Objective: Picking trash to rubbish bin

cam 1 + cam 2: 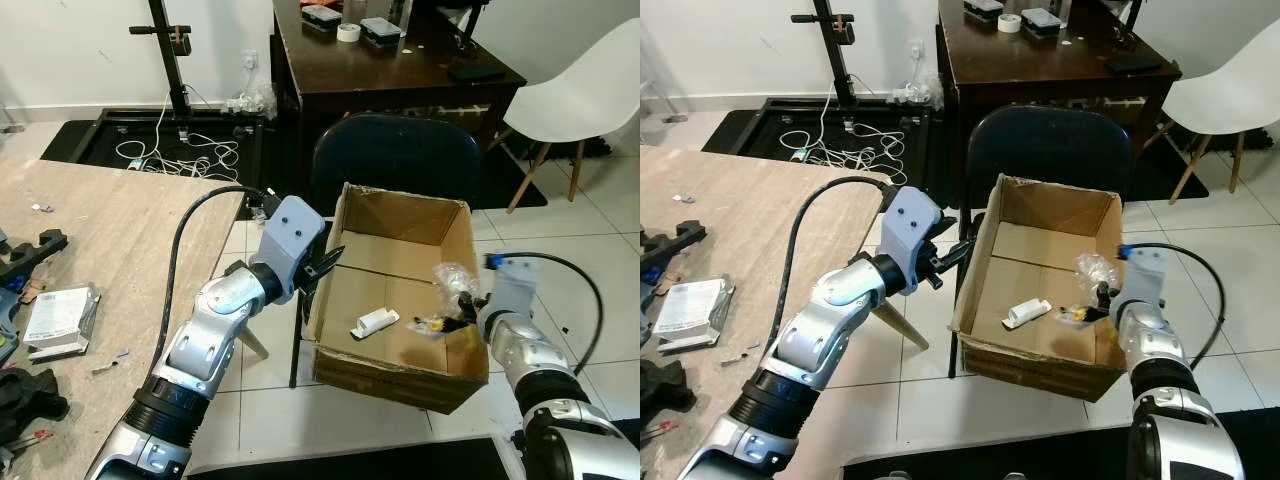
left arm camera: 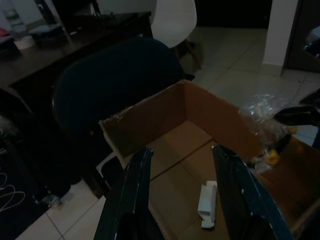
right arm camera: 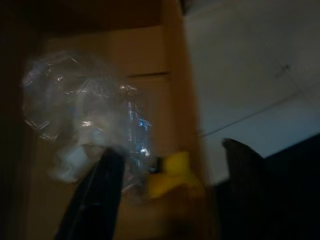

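A cardboard box (image 1: pixel 392 377) sits on a dark blue chair (image 1: pixel 395 150) and serves as the bin. On its floor lies a small white piece of trash (image 1: pixel 375 321). My right gripper (image 1: pixel 462 308) is at the box's right wall, open, with its fingers astride the wall's top edge. A crumpled clear plastic wrapper (image 3: pixel 80 115) with a yellow bit (image 3: pixel 172 177) hangs just inside the box at the fingertips. Whether the wrapper still touches a finger is unclear. My left gripper (image 1: pixel 325 265) stands open beside the box's left wall, holding nothing.
A beige table (image 1: pixel 110 250) with tools and a packet runs along my left. Behind the chair is a dark desk (image 1: pixel 380 60). A white chair (image 1: pixel 580 90) stands at the far right. Cables (image 1: pixel 180 150) and a stand lie on the floor behind.
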Tool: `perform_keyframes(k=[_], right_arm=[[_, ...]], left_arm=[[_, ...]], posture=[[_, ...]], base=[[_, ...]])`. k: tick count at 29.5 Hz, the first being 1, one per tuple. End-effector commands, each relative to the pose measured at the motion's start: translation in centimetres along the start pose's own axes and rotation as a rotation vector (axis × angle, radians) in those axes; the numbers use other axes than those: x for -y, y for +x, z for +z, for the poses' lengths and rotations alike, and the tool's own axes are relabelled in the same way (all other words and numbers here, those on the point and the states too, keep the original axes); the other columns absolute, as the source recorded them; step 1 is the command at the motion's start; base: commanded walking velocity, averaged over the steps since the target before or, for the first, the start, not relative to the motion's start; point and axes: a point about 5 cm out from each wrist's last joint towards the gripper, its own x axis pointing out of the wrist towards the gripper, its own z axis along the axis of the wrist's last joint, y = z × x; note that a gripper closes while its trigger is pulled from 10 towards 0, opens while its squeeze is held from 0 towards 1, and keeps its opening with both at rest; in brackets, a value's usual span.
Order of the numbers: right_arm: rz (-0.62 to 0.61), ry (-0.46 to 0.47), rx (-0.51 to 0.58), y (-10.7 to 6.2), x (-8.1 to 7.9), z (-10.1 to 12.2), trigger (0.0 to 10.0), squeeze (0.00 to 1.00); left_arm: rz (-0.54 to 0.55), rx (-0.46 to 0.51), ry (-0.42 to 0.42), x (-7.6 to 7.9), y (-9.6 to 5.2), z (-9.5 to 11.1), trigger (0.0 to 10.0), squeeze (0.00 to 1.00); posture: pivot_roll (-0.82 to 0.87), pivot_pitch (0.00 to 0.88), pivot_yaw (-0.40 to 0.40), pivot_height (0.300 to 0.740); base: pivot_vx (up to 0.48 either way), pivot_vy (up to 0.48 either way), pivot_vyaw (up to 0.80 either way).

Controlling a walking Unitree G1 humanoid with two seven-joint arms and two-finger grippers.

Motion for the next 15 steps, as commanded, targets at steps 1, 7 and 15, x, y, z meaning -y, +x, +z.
perform_keyframes(k=[1,7,15], right_arm=[[0.029,0.476,-0.125,0.0,-0.3,-1.3,10.0,0.0],[-0.089,0.007,-0.118,0.0,0.6,-1.0,10.0,0.0],[0.079,0.761,-0.141,0.1,-1.2,-0.6,10.0,0.0]], left_arm=[[-0.01,-0.028,0.004,0.3,-0.1,-0.7,10.0,0.0],[-0.013,-0.026,0.006,0.3,0.0,-0.6,10.0,0.0],[-0.01,-0.029,0.005,0.2,0.0,-0.7,10.0,0.0]], posture=[[0.1,0.099,0.001,0.74],[0.09,0.098,0.002,0.74],[0.09,0.095,0.0,0.74]], base=[[0.0,0.0,0.0],[0.0,0.0,0.0],[0.0,0.0,0.0]])
